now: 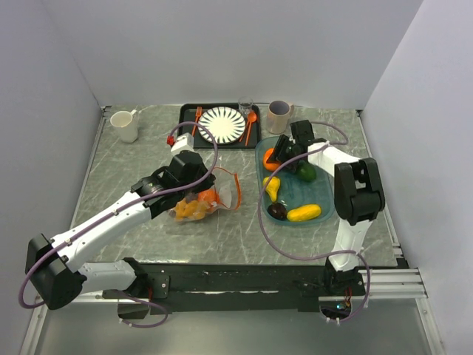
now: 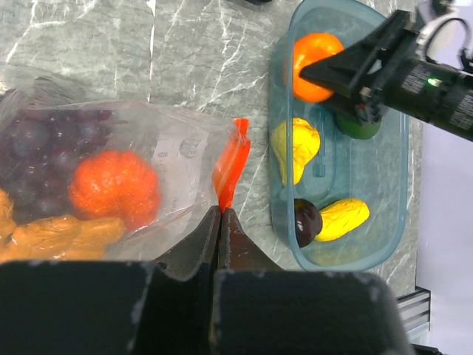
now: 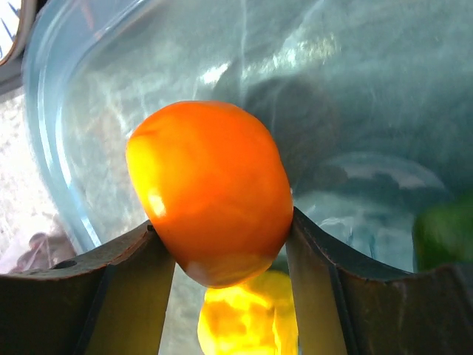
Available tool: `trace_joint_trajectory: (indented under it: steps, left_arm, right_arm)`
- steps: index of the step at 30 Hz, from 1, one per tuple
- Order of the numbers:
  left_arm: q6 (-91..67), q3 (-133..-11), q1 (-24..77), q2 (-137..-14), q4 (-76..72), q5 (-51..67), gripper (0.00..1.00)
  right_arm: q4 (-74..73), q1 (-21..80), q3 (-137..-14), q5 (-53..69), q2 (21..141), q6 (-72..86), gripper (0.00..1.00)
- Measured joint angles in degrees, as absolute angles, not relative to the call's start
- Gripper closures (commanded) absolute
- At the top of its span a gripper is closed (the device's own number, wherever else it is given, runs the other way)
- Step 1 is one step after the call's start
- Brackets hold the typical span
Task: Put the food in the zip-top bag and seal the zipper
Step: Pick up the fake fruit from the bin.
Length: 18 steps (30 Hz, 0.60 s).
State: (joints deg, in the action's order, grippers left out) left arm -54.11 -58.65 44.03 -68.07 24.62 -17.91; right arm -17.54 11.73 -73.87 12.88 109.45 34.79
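The clear zip-top bag (image 1: 194, 207) lies at mid-table and holds an orange, purple grapes and yellow-orange pieces (image 2: 111, 188). My left gripper (image 2: 222, 212) is shut on the raised side of the orange-red zipper strip (image 2: 231, 164), and it also shows in the top view (image 1: 216, 186). My right gripper (image 3: 222, 251) is shut on a round orange (image 3: 213, 188) inside the teal tub (image 1: 325, 194); it is seen from above (image 1: 279, 155). A yellow pear (image 2: 295, 150), a dark purple piece (image 2: 306, 222), a yellow piece (image 2: 342, 218) and a green piece (image 2: 360, 127) lie in the tub.
A black tray (image 1: 186, 111) at the back holds a striped plate, orange cutlery and a glass. A white mug (image 1: 126, 126) stands back left and a grey mug (image 1: 279, 116) back right. The tub's rim (image 2: 284, 222) is close to the bag's mouth.
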Motion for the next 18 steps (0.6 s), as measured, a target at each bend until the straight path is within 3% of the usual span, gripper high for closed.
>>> trace_joint_trajectory:
  steps: [18]
  left_arm:
    - [-54.8,-57.3,44.0,-66.8,24.1,-17.9,0.99]
  right_arm:
    - [-18.9,12.1,-62.2,12.8,90.0,31.2,0.65]
